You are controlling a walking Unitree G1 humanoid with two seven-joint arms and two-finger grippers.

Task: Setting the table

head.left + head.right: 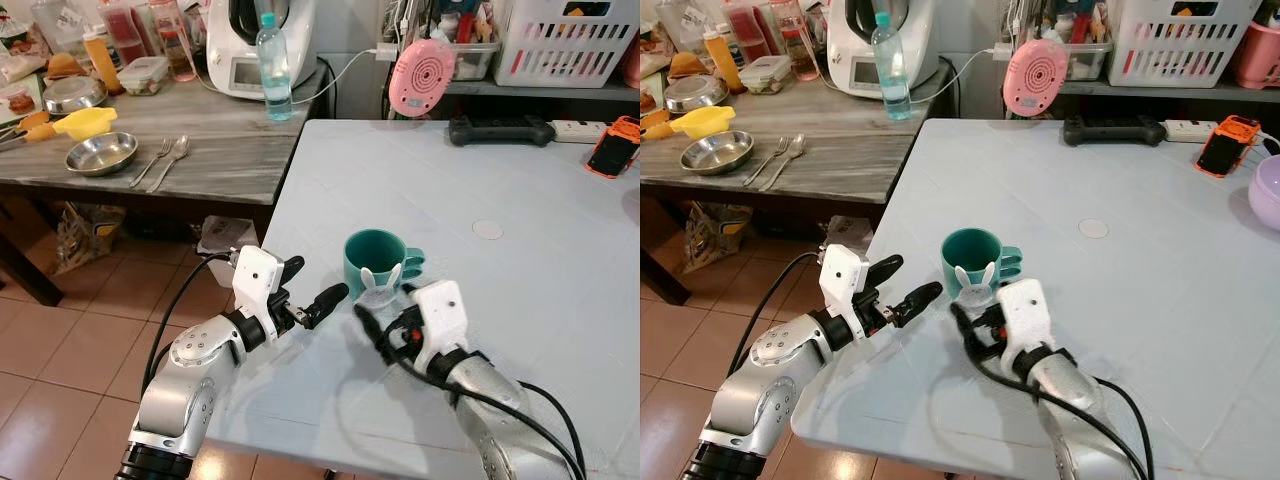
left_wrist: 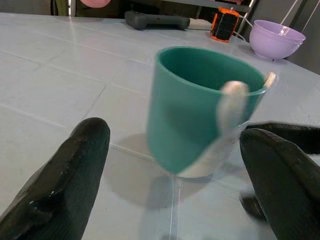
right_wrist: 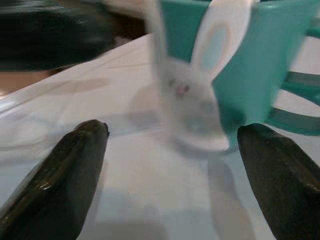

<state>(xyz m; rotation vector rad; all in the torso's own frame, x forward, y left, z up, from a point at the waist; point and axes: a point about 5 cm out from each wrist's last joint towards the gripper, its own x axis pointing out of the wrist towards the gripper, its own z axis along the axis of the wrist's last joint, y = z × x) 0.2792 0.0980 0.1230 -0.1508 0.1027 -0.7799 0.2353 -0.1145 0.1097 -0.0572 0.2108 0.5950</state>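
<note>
Teal plastic mug (image 1: 374, 262) — white bunny figure (image 1: 377, 288) on front — between spread-fingered left gripper (image 1: 308, 290) and right gripper (image 1: 385, 325).

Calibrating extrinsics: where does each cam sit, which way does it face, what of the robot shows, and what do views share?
Left eye: head, looking forward and down at the pale table; both silver arms show, left gripper beside the teal mug.
Right eye: same head, stereo twin; right gripper just short of the mug.
Left wrist: along its open jaws at the mug, purple bowl beyond.
Right wrist: along its open jaws at the mug's white bunny figure.
Shared: all four see the mug.
</note>
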